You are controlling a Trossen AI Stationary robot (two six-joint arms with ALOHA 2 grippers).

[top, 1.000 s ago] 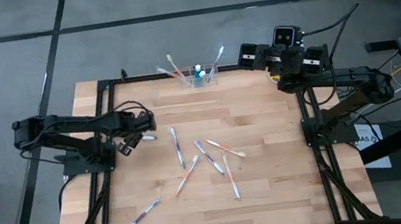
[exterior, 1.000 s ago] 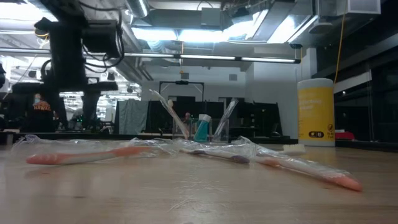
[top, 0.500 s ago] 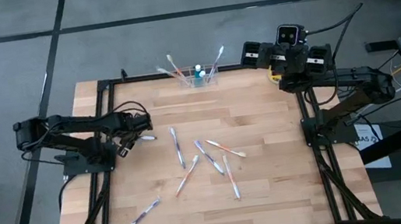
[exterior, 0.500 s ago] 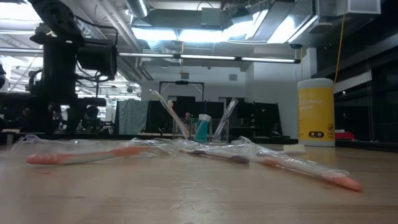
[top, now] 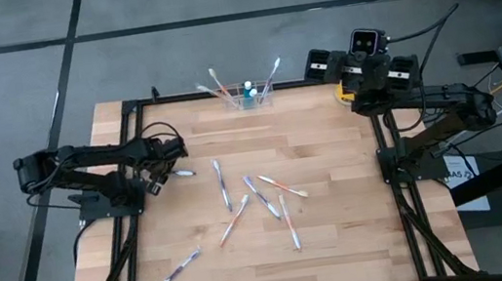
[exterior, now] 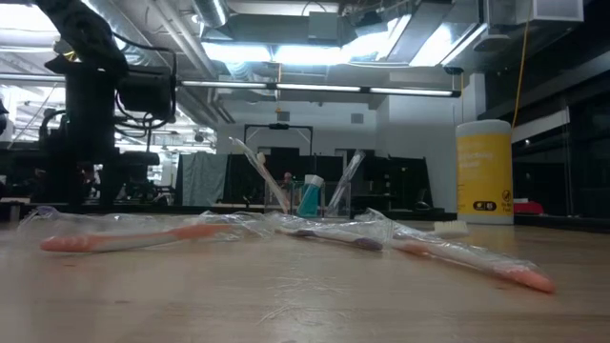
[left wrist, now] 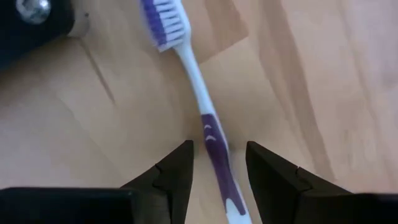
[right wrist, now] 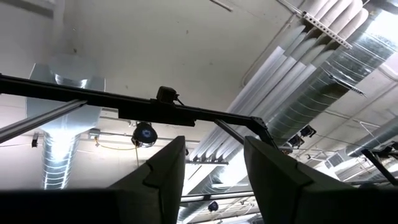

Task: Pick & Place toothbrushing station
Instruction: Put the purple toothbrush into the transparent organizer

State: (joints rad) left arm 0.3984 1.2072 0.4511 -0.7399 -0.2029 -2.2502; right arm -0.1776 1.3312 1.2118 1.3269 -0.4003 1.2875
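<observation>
My left end effector (left wrist: 217, 165): low over the desk (top: 336, 188) near its 9 o'clock edge, fingers (left wrist: 177, 171) apart with a purple-and-white toothbrush (left wrist: 205, 118) lying flat between them; neither finger touches its handle.
Same toothbrush from above: a short pale stick (top: 184, 173) just beyond my left fingertips (top: 160, 180).
My right end effector (right wrist: 214, 168): parked off the desk's 2 o'clock corner (top: 359, 71), pointing up at the ceiling pipes, fingers spread, nothing between them.
Toothbrushing station (top: 248, 98): at the desk's 12 o'clock edge, a small clear holder with several brushes leaning out and a white-topped teal tube (exterior: 310, 195) inside.
Loose toothbrushes (top: 259, 198): scattered around the middle of the desk, one more (top: 176, 270) toward 7 o'clock; some are in clear wrappers (exterior: 143, 233).
Yellow cylinder (exterior: 484, 171): upright with a white top, well apart from the holder.
</observation>
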